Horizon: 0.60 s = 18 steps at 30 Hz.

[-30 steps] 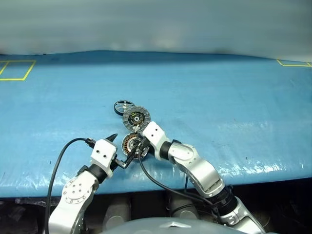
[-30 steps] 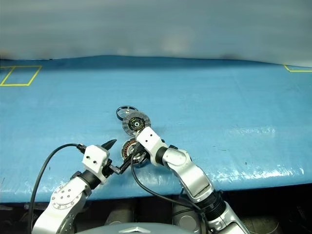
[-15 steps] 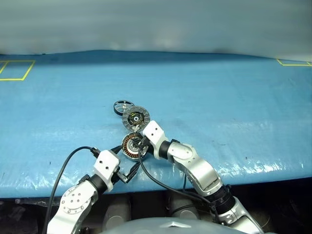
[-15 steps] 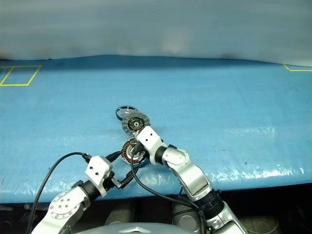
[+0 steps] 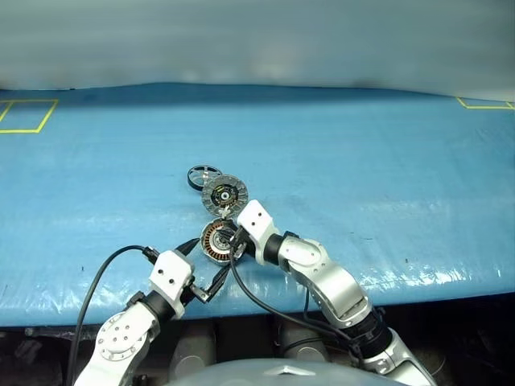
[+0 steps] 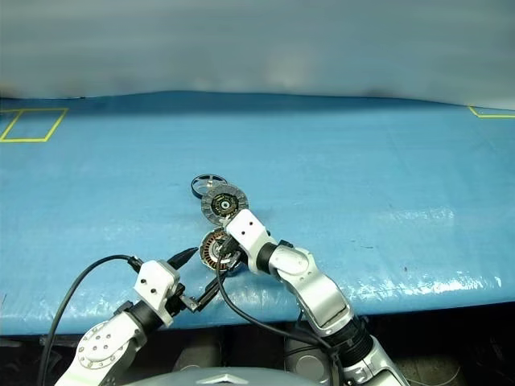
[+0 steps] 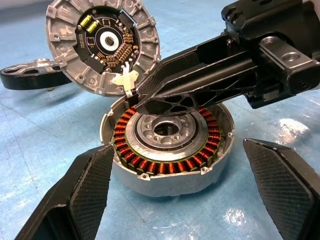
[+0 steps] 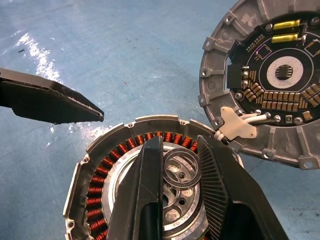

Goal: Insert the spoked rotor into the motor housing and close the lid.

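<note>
The motor housing [image 5: 214, 239], a silver cup with copper windings, lies near the table's front edge. The lid [image 5: 224, 194] rests just behind it, circuit face up, joined to it by white wires [image 8: 239, 125]. The spoked rotor [image 5: 203, 175], a dark wheel, lies behind the lid. My right gripper [image 5: 231, 238] hovers over the housing's middle, shut on a small dark ring [image 8: 182, 171] held above the centre hole. My left gripper [image 5: 205, 261] is open on the housing's near side, its fingers [image 7: 92, 182] spread wider than the cup and clear of it.
A blue sheet [image 5: 362, 177] covers the table. Yellow tape marks [image 5: 28, 115] sit at the far corners. The front edge [image 5: 418, 277] runs close behind the grippers. Black cables [image 5: 100, 277] loop from both wrists.
My left gripper has drawn back a little from the housing toward the table's front edge, still open. The right gripper and the parts have kept still.
</note>
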Available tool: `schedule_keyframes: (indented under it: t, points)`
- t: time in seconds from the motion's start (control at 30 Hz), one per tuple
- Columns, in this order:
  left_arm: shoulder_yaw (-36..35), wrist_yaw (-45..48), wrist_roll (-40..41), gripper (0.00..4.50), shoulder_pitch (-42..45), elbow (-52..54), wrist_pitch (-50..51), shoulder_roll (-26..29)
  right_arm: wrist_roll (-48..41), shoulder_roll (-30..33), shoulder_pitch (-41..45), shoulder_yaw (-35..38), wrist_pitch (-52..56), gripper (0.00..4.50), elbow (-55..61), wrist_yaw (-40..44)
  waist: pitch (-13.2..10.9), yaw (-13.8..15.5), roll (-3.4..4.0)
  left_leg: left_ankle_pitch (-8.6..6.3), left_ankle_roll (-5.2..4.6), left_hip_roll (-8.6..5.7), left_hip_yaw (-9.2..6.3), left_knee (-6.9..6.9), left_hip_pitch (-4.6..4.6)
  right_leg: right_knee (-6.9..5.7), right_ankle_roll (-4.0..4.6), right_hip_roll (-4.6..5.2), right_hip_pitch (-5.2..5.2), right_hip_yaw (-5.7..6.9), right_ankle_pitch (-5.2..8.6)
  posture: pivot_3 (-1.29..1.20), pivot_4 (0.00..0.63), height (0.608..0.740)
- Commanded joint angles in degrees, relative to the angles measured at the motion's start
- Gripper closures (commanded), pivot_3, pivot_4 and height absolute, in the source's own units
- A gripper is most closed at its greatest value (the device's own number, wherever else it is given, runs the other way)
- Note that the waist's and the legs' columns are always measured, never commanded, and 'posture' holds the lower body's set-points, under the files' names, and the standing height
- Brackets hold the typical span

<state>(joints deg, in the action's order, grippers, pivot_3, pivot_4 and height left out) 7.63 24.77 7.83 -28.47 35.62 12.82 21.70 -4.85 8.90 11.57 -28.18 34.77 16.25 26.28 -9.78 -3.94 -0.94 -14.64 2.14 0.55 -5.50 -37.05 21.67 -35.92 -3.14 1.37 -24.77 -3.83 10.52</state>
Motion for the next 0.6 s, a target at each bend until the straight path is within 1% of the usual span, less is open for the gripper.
schedule_keyframes:
  t: [0.03,0.43,0.6]
  points:
    - [-0.6,0.0,0.5,0.0,-0.3,-0.3,-2.2,-0.3,-0.4,-0.5,-0.1,-0.3,-0.5,3.83,0.6,0.4,0.0,0.0,0.0,0.0,0.0,0.0,0.0,0.0,0.0,0.0,0.0,0.0,0.0,0.0,0.0,0.0,0.15,0.74]
    - [-0.6,1.1,0.1,0.0,-1.0,-1.6,-2.8,0.7,-0.3,-0.3,-1.3,-0.9,0.5,3.83,0.0,0.5,0.0,0.0,0.0,0.0,0.0,0.02,0.01,-0.01,-0.01,-0.01,0.0,-0.01,0.0,0.0,0.0,0.0,0.15,0.74]
    - [-0.5,1.3,0.1,0.0,-0.8,-2.3,-3.2,0.5,-0.5,-1.1,-1.1,-0.1,0.2,3.83,-1.2,0.0,0.0,0.0,0.0,-0.01,0.0,0.02,0.02,-0.01,-0.02,-0.01,0.0,-0.01,0.0,0.0,0.0,0.0,0.15,0.74]
